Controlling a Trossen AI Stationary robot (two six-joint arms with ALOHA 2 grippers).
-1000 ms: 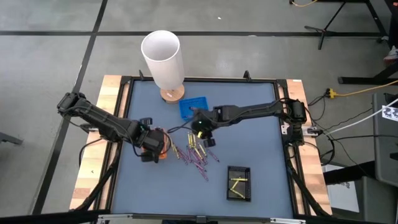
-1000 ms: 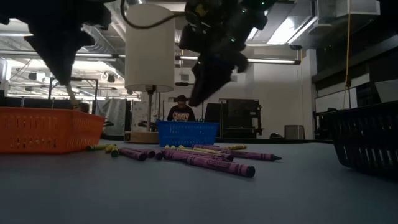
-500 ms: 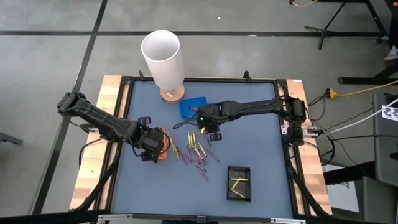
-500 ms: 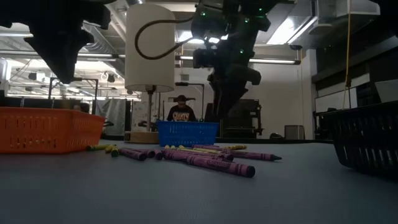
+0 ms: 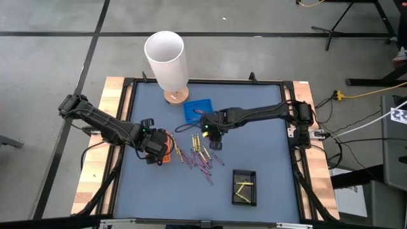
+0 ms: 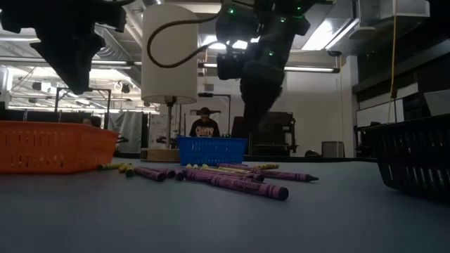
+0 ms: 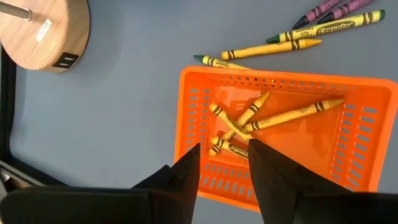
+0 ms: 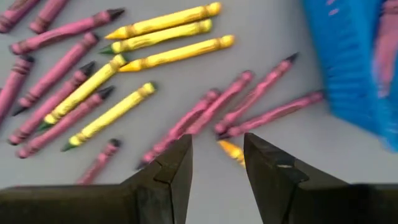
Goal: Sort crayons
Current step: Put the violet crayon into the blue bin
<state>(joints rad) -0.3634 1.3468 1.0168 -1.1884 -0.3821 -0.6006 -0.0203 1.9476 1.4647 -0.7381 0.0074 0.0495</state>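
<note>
Lying loose near the middle of the bench (image 5: pixel 267 146) are the crayons (image 5: pixel 202 156), a scatter of yellow and purple-pink sticks spread between three small trays. More yellow crayons rest inside the orange tray (image 7: pixel 348 118) to their left, and a couple show in the black tray (image 5: pixel 244 187) nearer the front right. The blue tray (image 5: pixel 197 109) sits just beyond the pile, toward the far side.

The left claw (image 7: pixel 222 163) hangs over the orange tray with its fingers parted and nothing between them; the crayons below it lie on the tray floor. The right claw (image 8: pixel 216 163) hovers above the far edge of the loose pile, just beside the blue tray, its fingers also spread apart and empty.

At the far left of the bench stands a white lamp (image 5: pixel 166 58) on a round wooden base (image 7: pixel 43 31).
</note>
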